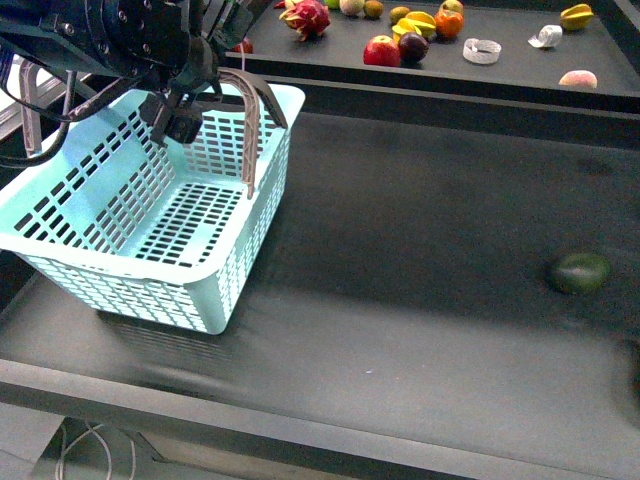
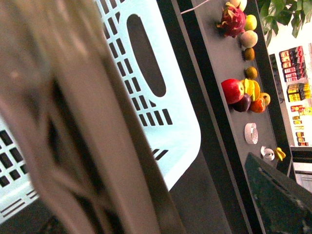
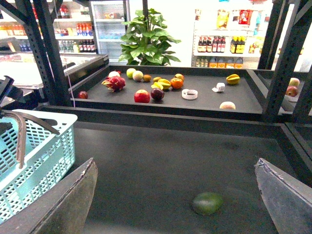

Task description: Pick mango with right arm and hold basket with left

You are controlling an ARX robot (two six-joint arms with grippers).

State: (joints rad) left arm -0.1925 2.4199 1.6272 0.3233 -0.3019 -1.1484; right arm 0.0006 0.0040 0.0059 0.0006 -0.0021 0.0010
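**Q:** What is closest to the camera?

**A:** A light turquoise plastic basket (image 1: 130,290) with slotted walls and nothing inside. It sits at the left of a dark table (image 1: 400,250). In the left wrist view, one grey-brown handle (image 2: 97,146) fills most of the picture, blurred because it is so close.

**Q:** Why is the handle raised?

**A:** The left gripper (image 1: 180,118) reaches down from above and appears clamped on it. That looks like the steadying hold the task asks of this arm, so the basket is ready to receive fruit.

**Q:** And the right arm?

**A:** The right gripper (image 3: 175,168) hovers over the open table with its jaws wide apart and nothing between them. A dark green fruit (image 1: 580,272) lies on the table below, roughly in line with the gap, and it is probably the target.

**Q:** Where is the mango?

**A:** I judge it to be the dark green fruit. It is on the dark table, below the right gripper. At this size I cannot be certain. It lies roughly in line with the open jaws, so a move down is probably needed.
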